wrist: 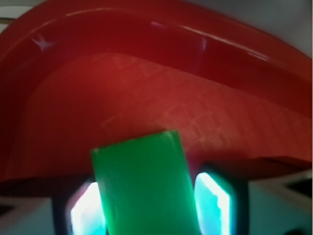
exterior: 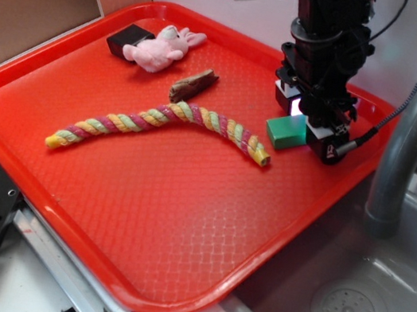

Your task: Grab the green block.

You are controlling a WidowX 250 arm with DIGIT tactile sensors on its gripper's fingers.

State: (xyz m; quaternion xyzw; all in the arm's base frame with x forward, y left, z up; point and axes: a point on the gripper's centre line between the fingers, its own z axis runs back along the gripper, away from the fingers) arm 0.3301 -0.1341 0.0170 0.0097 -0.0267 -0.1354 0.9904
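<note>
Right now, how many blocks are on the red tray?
2. The green block lies near the tray's right edge, between the gripper fingers. The small black block sits at the far left corner, touching the pink plush bunny. The arm might hide more.

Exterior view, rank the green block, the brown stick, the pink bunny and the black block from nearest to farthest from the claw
1. The green block, right at the claw, between its fingers in the wrist view.
2. The brown stick, mid-tray, to the image left.
3. The pink bunny, near the tray's far left corner.
4. The black block, just beyond the bunny, touching it.
</note>
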